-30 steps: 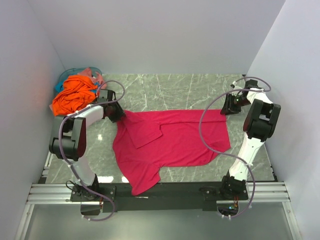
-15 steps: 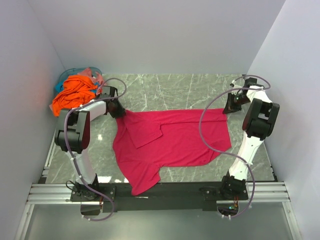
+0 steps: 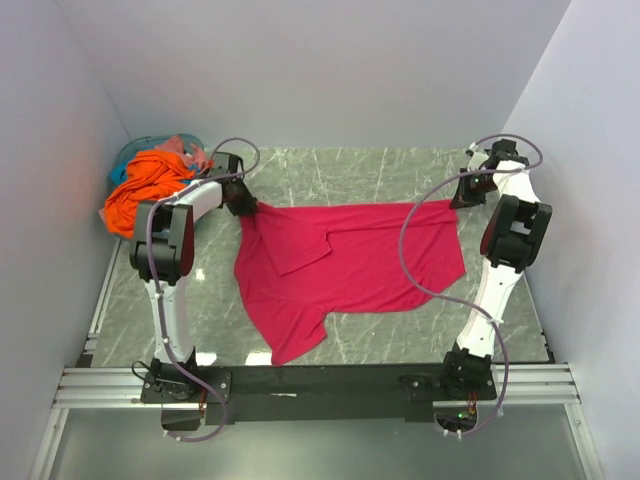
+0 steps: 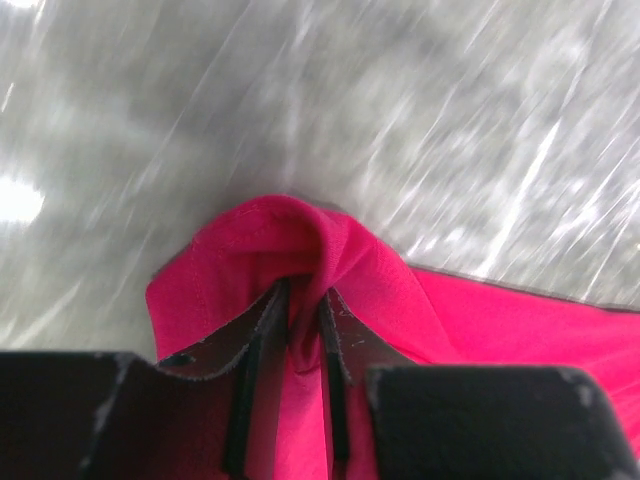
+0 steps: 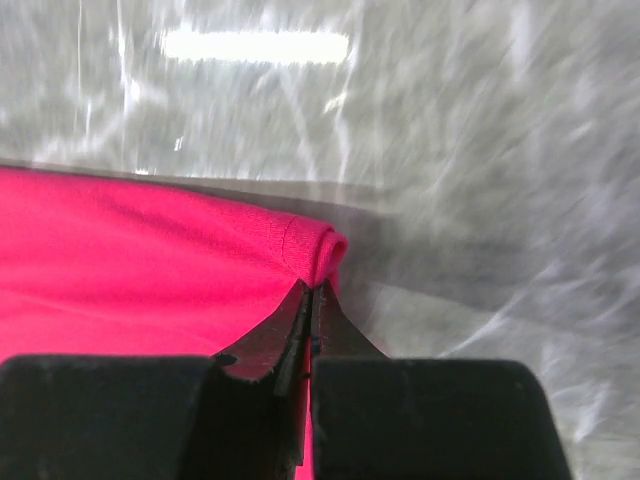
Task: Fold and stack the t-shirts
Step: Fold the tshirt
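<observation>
Crimson shirt (image 3: 350,265) spread on table (image 3: 340,175), left gripper (image 4: 300,305) pinching its far-left corner, right gripper (image 5: 310,290) clamped on its far-right corner, orange shirt (image 3: 145,190) heaped on basket (image 3: 133,152) at far left, perhaps a salmon shirt (image 3: 192,150) beneath

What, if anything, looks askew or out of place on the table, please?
The crimson shirt isn't flat: a flap near the left hand is folded over its body, and one corner trails toward the near edge. The orange shirt spills over the basket.
</observation>
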{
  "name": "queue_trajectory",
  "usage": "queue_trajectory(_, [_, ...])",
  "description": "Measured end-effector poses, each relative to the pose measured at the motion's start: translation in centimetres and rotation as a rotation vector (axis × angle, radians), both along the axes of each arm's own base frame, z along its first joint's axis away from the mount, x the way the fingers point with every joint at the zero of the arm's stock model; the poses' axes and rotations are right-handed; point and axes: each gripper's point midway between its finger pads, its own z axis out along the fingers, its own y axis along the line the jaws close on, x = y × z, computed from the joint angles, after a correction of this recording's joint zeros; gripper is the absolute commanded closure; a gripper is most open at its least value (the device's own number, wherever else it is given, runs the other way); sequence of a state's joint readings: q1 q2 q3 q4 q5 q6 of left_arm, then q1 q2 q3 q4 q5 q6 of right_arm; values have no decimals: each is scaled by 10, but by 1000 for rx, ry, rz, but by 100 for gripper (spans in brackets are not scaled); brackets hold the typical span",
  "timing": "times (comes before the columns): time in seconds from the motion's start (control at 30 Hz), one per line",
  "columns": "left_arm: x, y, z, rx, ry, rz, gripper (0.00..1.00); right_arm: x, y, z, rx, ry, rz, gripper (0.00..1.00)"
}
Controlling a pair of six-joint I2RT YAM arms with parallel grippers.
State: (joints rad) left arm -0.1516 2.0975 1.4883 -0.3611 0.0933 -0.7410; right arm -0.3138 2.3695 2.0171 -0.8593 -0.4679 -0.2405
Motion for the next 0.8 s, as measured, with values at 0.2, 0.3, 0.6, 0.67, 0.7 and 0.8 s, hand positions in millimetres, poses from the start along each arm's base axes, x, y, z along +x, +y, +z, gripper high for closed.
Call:
queue_trajectory(0.2, [38, -7, 1, -8, -32, -4, 76, 30, -11, 8, -27, -55, -62, 100])
queue_trajectory(0.3, [50, -9, 3, -10, -48, -4, 76, 40, -14, 11, -40, -77, -87, 100])
queue_trajectory(0.6, [57, -9, 29, -2, -135, -33, 45, 46, -23, 13, -118, -112, -100, 49])
queue_trajectory(0.67, [48, -7, 51, 1, -170, -44, 41, 37, -24, 15, -143, -108, -95, 46])
queue_trajectory(0.7, [44, -6, 66, 1, -197, -47, 38, 30, -25, 19, -156, -103, -89, 45])
queue_trajectory(0.8, [27, -3, 132, 4, -336, -68, 31, 16, -24, 41, -193, -136, -60, 44])
